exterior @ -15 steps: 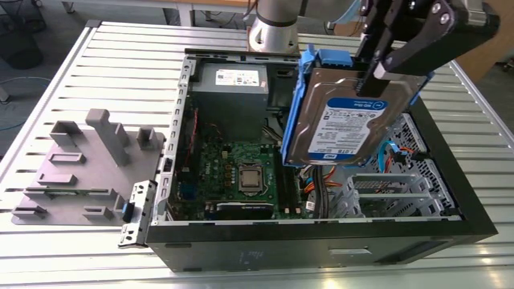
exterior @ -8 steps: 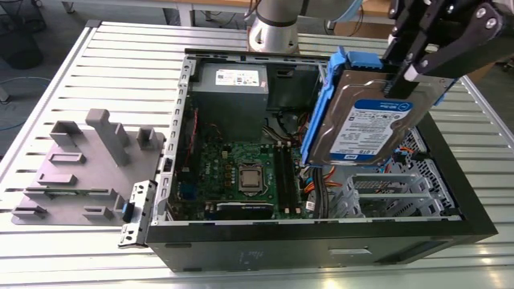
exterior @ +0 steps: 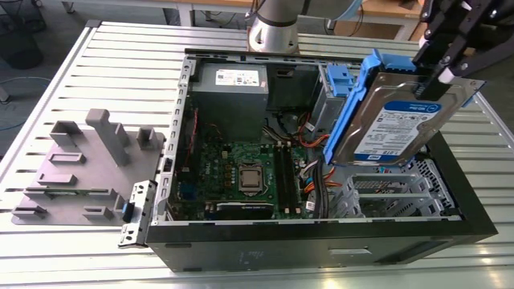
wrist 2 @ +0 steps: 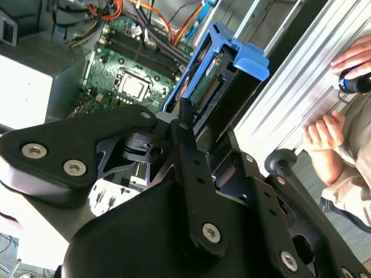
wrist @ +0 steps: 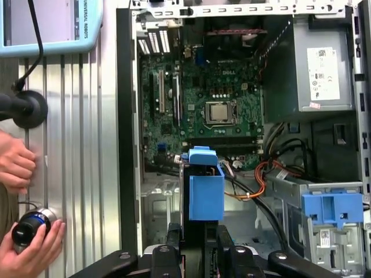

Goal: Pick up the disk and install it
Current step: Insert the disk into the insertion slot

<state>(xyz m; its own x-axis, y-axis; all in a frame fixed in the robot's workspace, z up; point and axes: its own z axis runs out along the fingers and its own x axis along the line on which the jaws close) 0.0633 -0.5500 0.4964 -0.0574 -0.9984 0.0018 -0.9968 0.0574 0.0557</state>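
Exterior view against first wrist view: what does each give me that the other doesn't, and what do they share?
Exterior view: the disk's labelled face, tilted over the open case, and the grey holder block on the table beside the case. First wrist view: a person's hand by the table, another holding a dark cylindrical object, and the disk seen end-on, its blue rail towards the camera. Both: the gripper shut on the disk, the motherboard and the power supply.
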